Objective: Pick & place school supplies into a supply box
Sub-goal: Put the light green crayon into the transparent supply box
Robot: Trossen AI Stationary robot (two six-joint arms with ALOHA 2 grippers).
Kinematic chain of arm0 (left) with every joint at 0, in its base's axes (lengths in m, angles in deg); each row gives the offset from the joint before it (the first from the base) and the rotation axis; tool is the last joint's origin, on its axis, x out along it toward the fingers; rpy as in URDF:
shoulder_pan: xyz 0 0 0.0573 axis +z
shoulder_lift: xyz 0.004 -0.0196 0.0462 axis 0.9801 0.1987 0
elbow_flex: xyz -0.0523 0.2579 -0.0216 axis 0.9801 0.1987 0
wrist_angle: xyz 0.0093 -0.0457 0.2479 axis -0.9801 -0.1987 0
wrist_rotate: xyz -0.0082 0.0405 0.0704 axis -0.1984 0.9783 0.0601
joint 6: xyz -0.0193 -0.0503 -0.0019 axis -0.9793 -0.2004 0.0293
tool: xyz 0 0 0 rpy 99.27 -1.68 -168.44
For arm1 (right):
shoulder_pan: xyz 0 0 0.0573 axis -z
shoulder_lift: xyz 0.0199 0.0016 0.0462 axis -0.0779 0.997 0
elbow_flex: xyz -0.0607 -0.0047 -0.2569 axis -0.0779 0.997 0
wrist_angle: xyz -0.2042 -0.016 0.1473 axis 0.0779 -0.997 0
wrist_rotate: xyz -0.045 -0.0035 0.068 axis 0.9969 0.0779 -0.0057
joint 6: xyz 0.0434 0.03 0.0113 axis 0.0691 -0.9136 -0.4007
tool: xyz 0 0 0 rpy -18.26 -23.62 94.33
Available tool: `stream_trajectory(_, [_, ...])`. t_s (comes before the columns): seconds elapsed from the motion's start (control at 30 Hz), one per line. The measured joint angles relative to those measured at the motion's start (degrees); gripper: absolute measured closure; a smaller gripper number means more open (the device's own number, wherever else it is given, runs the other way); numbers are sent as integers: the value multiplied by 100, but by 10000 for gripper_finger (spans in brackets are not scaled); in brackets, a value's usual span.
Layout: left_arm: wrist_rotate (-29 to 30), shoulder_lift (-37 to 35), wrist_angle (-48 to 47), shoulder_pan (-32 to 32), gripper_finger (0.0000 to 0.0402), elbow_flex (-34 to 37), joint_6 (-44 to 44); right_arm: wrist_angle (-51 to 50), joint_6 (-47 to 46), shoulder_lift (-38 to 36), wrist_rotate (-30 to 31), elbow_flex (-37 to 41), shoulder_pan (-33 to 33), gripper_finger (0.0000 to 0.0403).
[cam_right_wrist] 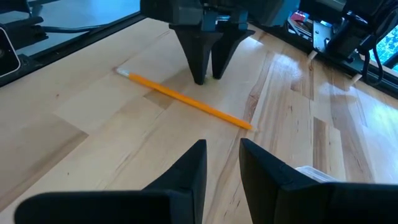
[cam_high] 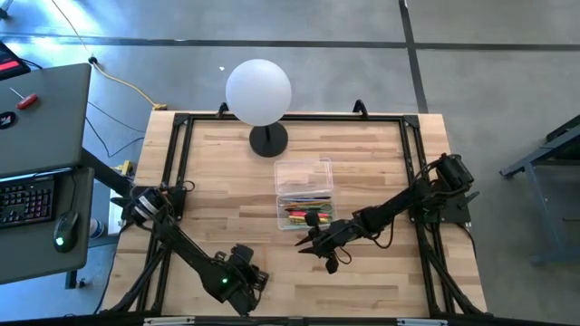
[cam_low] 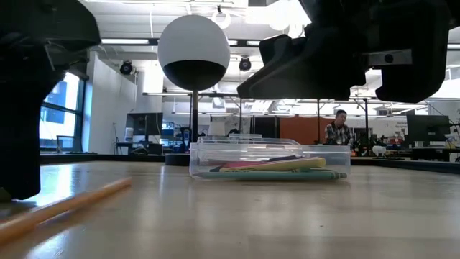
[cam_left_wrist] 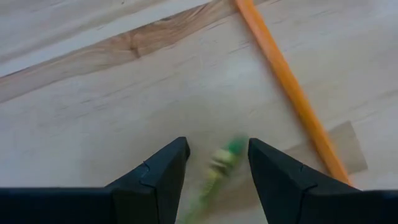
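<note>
The wooden table [cam_high: 227, 172] carries everything, and the supply box [cam_high: 304, 192] near its middle serves as the reference for the rest. A white globe lamp [cam_high: 259, 92] stands on its dark base just behind the box, apart from it, and plays no part in the job.

The box sits lidless or with its lid swung back; which one cannot be told. Inside it several pens and pencils [cam_low: 277, 167] already lie flat and parallel, presumably laid lengthwise because the box is only about as long as they are.

The right gripper [cam_high: 322, 246] hangs just off the box's near end, on the side toward the robot. Its fingers [cam_right_wrist: 186, 168] stand a narrow gap apart with nothing between them, which suggests it is free for another item.

The left gripper [cam_left_wrist: 214, 171] is well away from the box, toward the near left corner of the table. Its fingers point down at the board, parted, and a small green thing [cam_left_wrist: 221, 165] shows in the gap, too blurred to name; whether it is gripped cannot be told.

An orange pencil [cam_right_wrist: 183, 98] lies on the bare wood just beside that gripper, outside the box and likely the next item to be collected.
</note>
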Motion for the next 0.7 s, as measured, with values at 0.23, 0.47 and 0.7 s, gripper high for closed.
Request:
stream_trajectory(0.23, [-11,15,-143,3,188,-119,18,-2,0,0,-7,0,0,329])
stream_trajectory(0.47, [809,48,-227,-391,188,-95,440,-4,-7,0,-20,0,-2,329])
stream_trajectory(0.7, [1926,233,-344,-1154,188,123,239,-7,-22,0,-22,0,-2,329])
